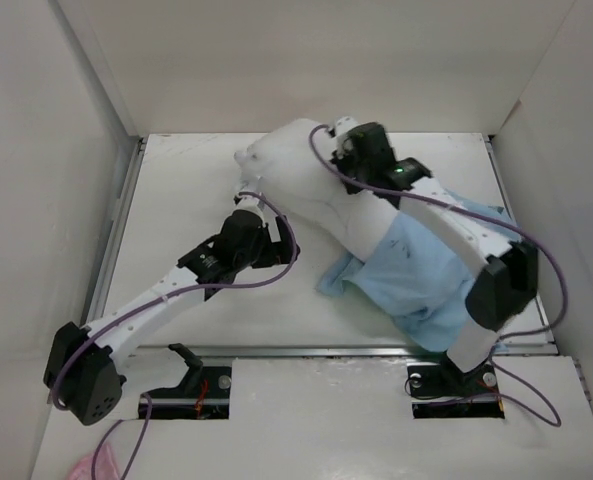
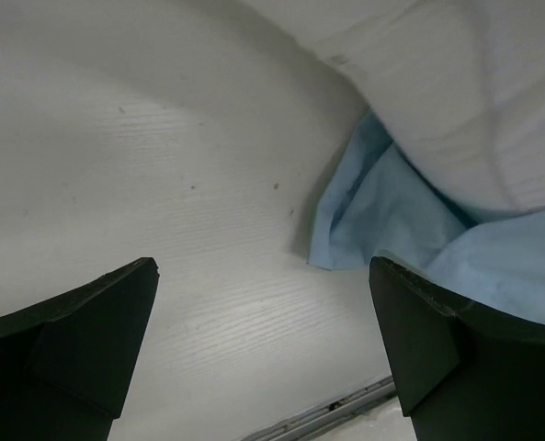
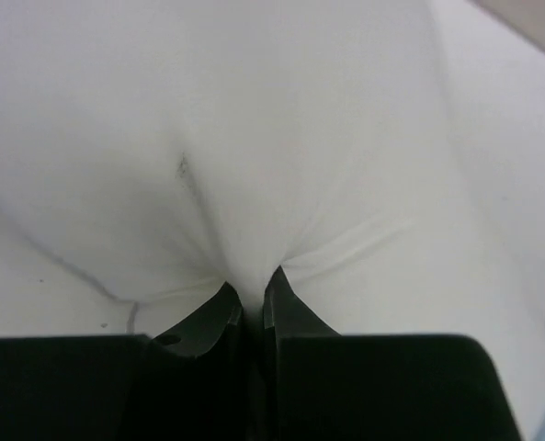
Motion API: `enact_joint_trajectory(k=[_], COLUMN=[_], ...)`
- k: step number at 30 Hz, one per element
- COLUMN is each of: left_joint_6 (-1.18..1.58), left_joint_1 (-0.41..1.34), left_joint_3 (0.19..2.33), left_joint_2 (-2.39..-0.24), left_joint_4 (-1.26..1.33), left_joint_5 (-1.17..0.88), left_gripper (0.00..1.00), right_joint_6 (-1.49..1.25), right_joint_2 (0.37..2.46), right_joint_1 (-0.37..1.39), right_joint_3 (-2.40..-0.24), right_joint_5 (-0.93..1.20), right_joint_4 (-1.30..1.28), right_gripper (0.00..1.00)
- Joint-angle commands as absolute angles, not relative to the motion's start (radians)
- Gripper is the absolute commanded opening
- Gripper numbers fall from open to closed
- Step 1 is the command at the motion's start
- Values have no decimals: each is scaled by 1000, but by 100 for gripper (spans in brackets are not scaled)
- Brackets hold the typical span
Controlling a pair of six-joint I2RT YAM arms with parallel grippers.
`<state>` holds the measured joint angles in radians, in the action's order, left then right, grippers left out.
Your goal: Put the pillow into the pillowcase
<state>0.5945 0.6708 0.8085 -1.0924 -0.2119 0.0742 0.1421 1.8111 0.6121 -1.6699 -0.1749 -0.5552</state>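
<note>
Right tool (image 3: 252, 292) pinching pillow (image 3: 254, 138), left tool (image 2: 263, 266) spread

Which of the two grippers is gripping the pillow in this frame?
The right gripper: its jaws are pinched shut on a fold of the white pillow. The left gripper stands wide open, holding nothing, above the table beside the pillowcase.

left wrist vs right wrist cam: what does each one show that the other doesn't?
Left wrist only: the left pincer open above the table, plus the crumpled edge of the blue pillowcase. Right wrist only: the right pincer shut on a pinched fold of the pillow. Both: the white pillow.
</note>
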Motion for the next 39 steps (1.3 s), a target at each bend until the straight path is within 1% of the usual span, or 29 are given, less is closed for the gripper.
enact_joint_trajectory(k=[1,4,7,10,11,12,13,16,19,23,25,28,32,34,35,36,39], left_joint_6=[640,676,713,738,750,750,764,798,874,884,884,862,804,696,590,536,430], left_joint_1=[667,667,646,627,627,627,627,627,627,604,614,658,678,678,687,698,707], left_joint_3=[784,784,818,850,862,876,885,905,851,842,879,929,919,891,891,882,864], left_joint_2=[-1147,-1247,-1371,-1481,-1503,-1525,-1567,-1624,-1634,-1624,-1624,-1669,-1690,-1614,-1580,-1544,-1428], left_joint_4=[-80,24,136,233,320,359,391,461,603,627,627,627,572,473,357,313,302], left_joint_5=[-46,-121,-244,-411,-455,-541,-576,-696,-771,-768,-769,-802,-827,-734,-674,-573,-522], left_gripper=[100,100,100,100,100,100,100,100,100,100,100,100,100,100,100,100,100], right_joint_6=[38,38,38,17,17,5,5,-17,-17,-35,-44,-44,-44,-44,-44,-44,-44], right_joint_2=[1506,1444,1388,1355,1342,1342,1333,1324,1324,1301,1287,1275,1275,1295,1295,1305,1305], right_joint_1=[493,482,471,460,460,451,451,451,451,451,451,451,451,451,451,451,442], right_joint_3=[-1663,-1663,-1619,-1595,-1595,-1595,-1595,-1595,-1595,-1560,-1530,-1529,-1568,-1578,-1578,-1578,-1578], right_joint_5=[-35,-35,-26,-26,-26,-26,-26,-43,-43,-34,-44,-90,-158,-158,-158,-158,-140], right_joint_4=[-350,-350,-350,-327,-327,-327,-316,-305,-305,-282,-256,-256,-285,-285,-296,-296,-307], right_gripper=[0,0,0,0,0,0,0,0,0,0,0,0,0,0,0,0,0])
